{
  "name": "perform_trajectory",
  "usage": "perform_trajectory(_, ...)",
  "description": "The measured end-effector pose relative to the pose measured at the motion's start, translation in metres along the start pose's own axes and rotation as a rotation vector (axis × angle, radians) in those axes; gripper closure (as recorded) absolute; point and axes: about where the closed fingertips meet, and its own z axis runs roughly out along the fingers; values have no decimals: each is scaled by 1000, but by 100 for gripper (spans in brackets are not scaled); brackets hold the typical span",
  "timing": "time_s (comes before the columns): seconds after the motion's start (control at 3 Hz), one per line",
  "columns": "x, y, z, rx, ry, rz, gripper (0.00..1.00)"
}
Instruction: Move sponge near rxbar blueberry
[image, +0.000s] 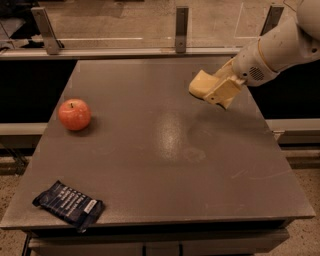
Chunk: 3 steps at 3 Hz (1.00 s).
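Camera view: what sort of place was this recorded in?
Probably a robot test station, not a home: a plain grey table with a posted glass barrier behind, and only an apple, rxbar blueberry and sponge staged. The gripper holds the sponge above the table's far right.

The gripper (216, 91) holds the sponge (198, 83) above the table (165, 150), far right, well apart from the rxbar blueberry (69, 205)

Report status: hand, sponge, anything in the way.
Hand over far-right side of table, shut on sponge, held above the surface. Rxbar blueberry at near-left corner. Apple at left edge, off the straight path.
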Motion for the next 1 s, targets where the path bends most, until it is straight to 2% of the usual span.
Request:
perform_trajectory(0.33, 0, 0, 0, 0, 0, 0, 100)
perform_trajectory(0.67, -11, 30, 2, -72, -18, -97, 100)
perform_trajectory(1.0, -39, 128, -3, -268, -57, -316, 100)
